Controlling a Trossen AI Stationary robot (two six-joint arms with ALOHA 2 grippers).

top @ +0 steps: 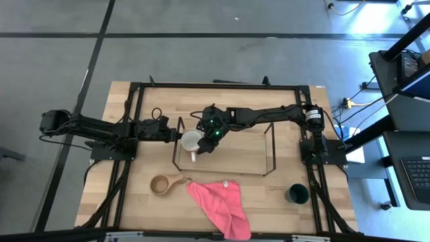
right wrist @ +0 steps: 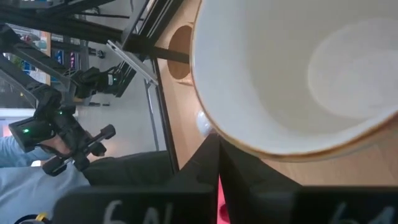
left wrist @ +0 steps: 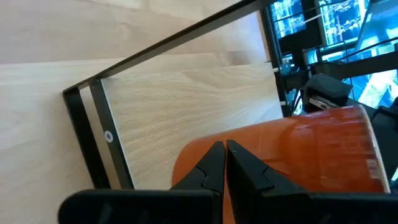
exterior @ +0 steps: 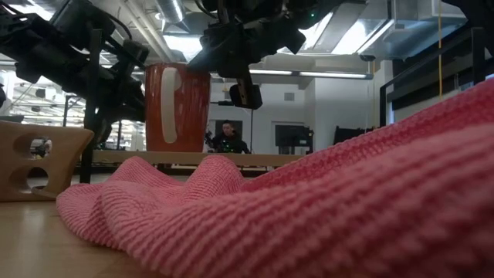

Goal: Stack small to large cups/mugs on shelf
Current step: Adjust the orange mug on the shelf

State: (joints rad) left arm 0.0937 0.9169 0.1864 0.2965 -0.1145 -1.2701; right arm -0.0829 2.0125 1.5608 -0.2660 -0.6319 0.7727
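My right arm reaches from the table's right edge across the shelf [top: 225, 144] to its left end, where my right gripper [top: 213, 138] hangs just beside the mug's [top: 191, 142] rim. Its fingers [right wrist: 233, 171] look pressed together and hold nothing; the mug's white inside fills the wrist view right past their tips. My left arm stretches in from the left edge, low and level, with my left gripper [top: 176, 130] at the shelf's left end frame, close against the mug. Its fingers [left wrist: 239, 165] are also closed tight, tips against the orange-red wall, gripping nothing.

The mug stands upright at the shelf's left end, mouth up, long axis vertical, its white handle [top: 193, 156] pointing toward the table's front edge.

The wooden cup [top: 161, 185] sits near the front left of the table, upright, its stubby handle aimed right toward the pink cloth [top: 220, 205]. The cloth lies crumpled at the front edge, and in the low view it blocks much of the table. The dark green cup [top: 296, 194] stands upright near the front right corner, well apart from the shelf.
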